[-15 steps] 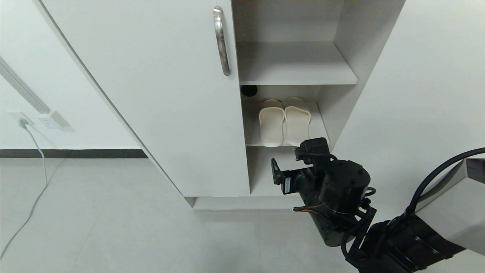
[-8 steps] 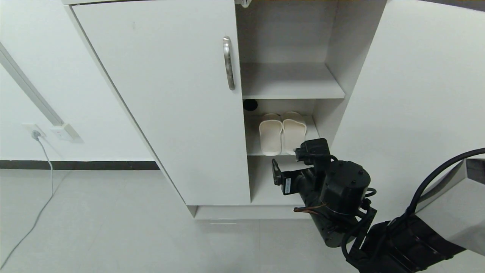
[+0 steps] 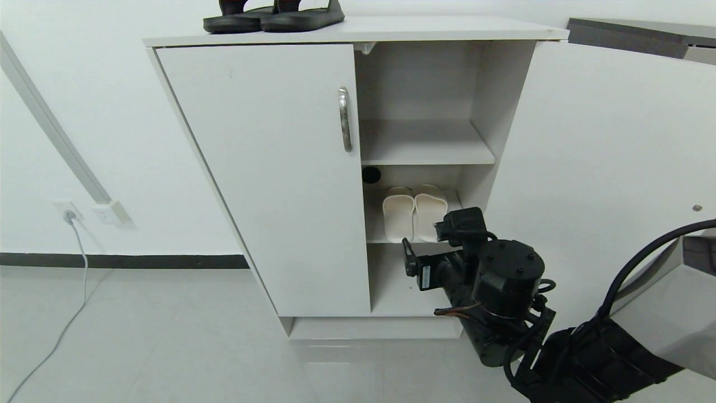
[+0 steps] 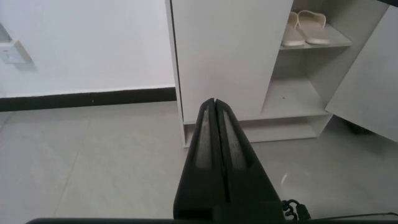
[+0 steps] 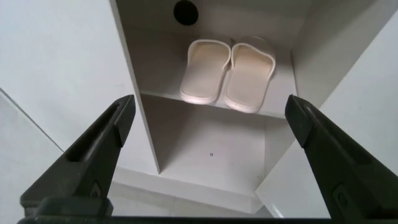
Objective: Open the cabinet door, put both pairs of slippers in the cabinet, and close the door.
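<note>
Bright, even, diffuse indoor light falls on the white cabinet (image 3: 268, 168). Its open compartment lies in soft shade, darkest under the upper shelf (image 3: 425, 143). The glossy floor (image 3: 168, 347) mirrors the cabinet's base faintly. Near the head view's edges, straight lines bow.

Cream slippers (image 3: 414, 212) on middle shelf (image 3: 373, 230); black slippers (image 3: 274, 17) on cabinet top (image 3: 447, 25)

Black slippers (image 3: 274, 17) on the cabinet (image 3: 447, 28) were cropped at top; the right arm (image 3: 506, 280) covered one white slipper's (image 3: 429, 210) end.
</note>
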